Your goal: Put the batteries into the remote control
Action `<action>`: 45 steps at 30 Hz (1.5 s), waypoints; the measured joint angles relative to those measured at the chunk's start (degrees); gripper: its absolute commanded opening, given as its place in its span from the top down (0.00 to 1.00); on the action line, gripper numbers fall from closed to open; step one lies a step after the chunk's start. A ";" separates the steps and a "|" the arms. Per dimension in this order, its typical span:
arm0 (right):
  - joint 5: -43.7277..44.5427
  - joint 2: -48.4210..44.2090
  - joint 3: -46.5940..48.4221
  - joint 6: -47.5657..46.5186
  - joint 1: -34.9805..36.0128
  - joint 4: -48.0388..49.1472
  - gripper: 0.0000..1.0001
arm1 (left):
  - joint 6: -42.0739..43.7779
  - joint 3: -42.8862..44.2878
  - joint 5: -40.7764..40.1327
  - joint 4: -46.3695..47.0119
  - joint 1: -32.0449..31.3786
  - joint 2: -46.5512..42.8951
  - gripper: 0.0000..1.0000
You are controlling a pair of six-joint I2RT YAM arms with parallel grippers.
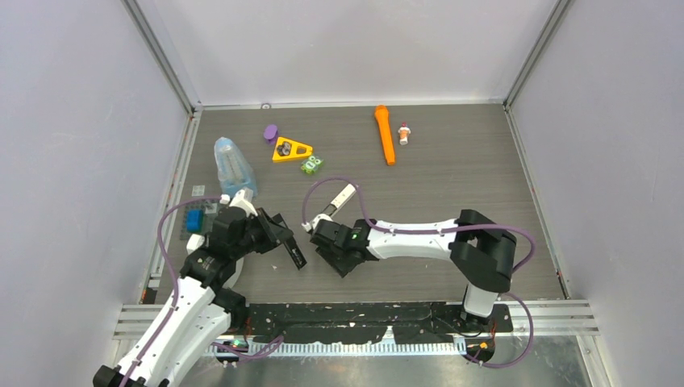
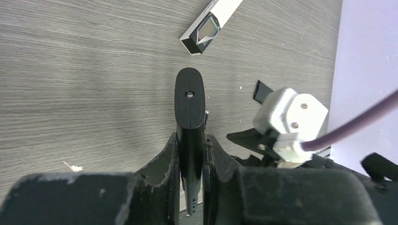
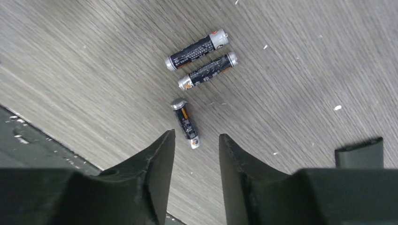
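Batteries (image 3: 186, 123) are lying on the bench (image 3: 94, 56) right at the right claw (image 3: 195, 135), whose jaws are standing half apart, gripping nothing. The nearest one is sitting between the fingertips, long axis along the reach; two more are lying slantwise beyond. Left claw (image 2: 191, 138) is pinching a slim black strip (image 2: 189, 98), the remote control (image 2: 206, 26), a white object ahead.

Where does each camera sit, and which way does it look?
Top: high behind the robot, looking down on the table; left arm and right arm show.
Left wrist: on the left gripper, facing the table; fingers shut on the black remote.
Right wrist: on the right gripper, facing three batteries; open fingers show.
Top and left wrist share the remote.
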 measured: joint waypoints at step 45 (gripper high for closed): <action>-5.60 -17.64 9.33 12.15 -4.33 -7.67 0.90 | -11.10 -9.84 16.17 23.96 1.22 -3.69 1.00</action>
